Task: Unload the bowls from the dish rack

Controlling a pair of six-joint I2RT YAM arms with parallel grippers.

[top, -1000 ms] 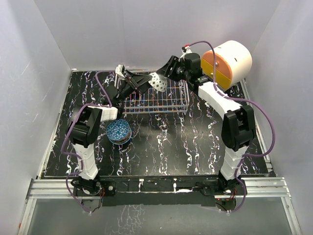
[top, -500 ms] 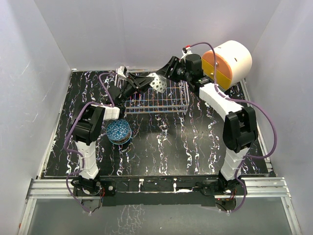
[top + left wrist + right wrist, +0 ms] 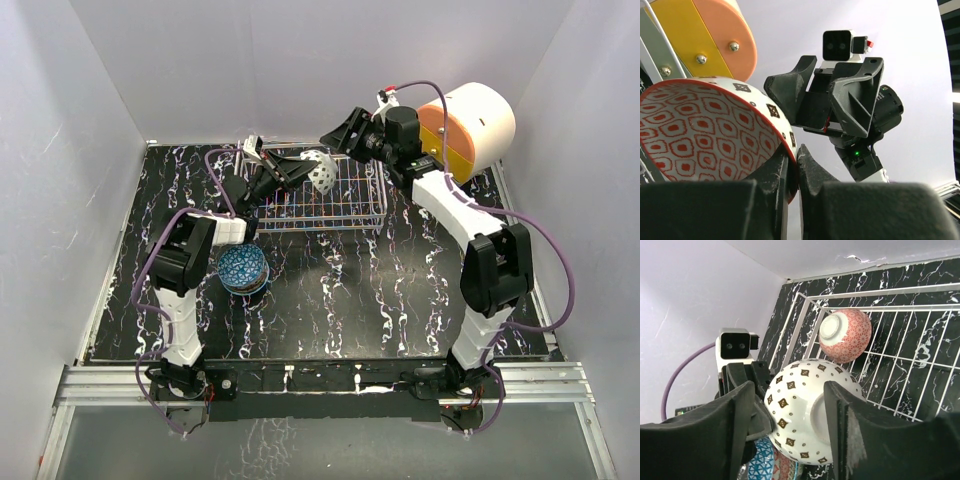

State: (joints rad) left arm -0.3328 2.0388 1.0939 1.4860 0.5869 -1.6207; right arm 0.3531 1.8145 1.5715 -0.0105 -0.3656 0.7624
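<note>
Pinching the white bowl [image 3: 715, 135] by its rim, L gripper [image 3: 796, 150] is closed to wall thickness, w/ the bowl tipped on its side over the rack [image 3: 320, 222]. R gripper [image 3: 790, 386] is spread wide, holding nothing, facing the bowl's foot. Rack sits at the bench [image 3: 400, 290] far edge w/ a pink bowl [image 3: 847, 337] inside. Stacked bowls [image 3: 243, 268] sit toward the left edge.

Top camera looked down over whole worktop [image 3: 330, 300]; wrist cameras, close in, faced each other across shared bowl [image 3: 795, 415].
</note>
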